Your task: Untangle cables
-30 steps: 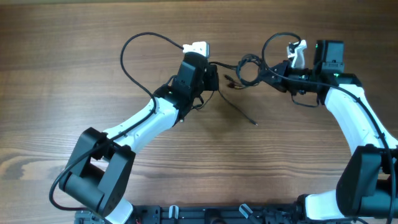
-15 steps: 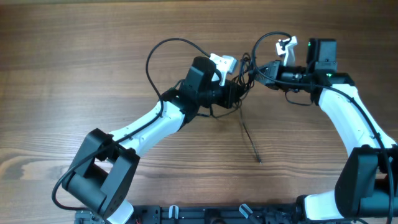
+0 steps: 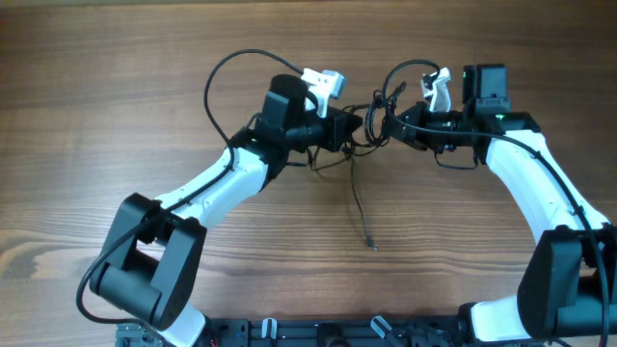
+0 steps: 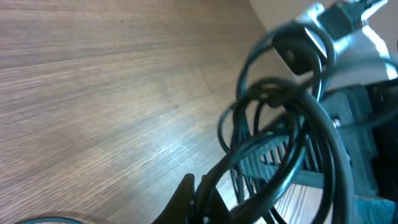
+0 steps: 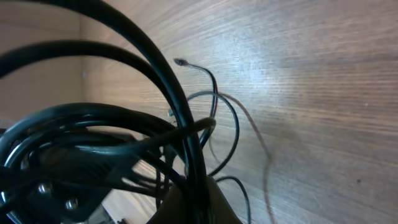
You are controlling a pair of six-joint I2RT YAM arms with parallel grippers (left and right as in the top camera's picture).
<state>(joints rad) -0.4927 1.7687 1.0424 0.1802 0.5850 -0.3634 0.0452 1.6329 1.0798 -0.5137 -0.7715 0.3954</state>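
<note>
- cables [image 3: 372, 123]: thin black cords in a knotted bundle, raised off the table [image 3: 96, 77] and strung between the two grippers in the upper middle of the overhead view.
- left gripper [image 3: 349, 127]: jaws closed on the left side of the bundle. Its wrist view shows several loops of the cables [image 4: 280, 124] rising from the dark fingertips [image 4: 186, 196] at the bottom edge.
- right gripper [image 3: 393, 122]: jaws closed on the right side of the bundle. Its wrist view shows a thick mass of cables [image 5: 124, 124] close against the lens, running down into the fingers at the bottom edge.
- spacing: the two grippers stand near each other, with only the knot between them. A second ago they were further apart, with the bundle stretched out.
- loose tail [image 3: 359, 202]: one strand hangs from the knot down to the table and ends in a small plug [image 3: 371, 246]. The right wrist view shows the plug end [image 5: 180, 62] lying on the wood.
- change in tail: half a second ago the plug lay further right; a second ago it lay higher and the tail ran at a slant.
- left arm: has drawn back a little leftward since half a second ago.
- arm cable [image 3: 217, 87]: thicker black loop arching over the left arm, apart from the bundle.
</note>
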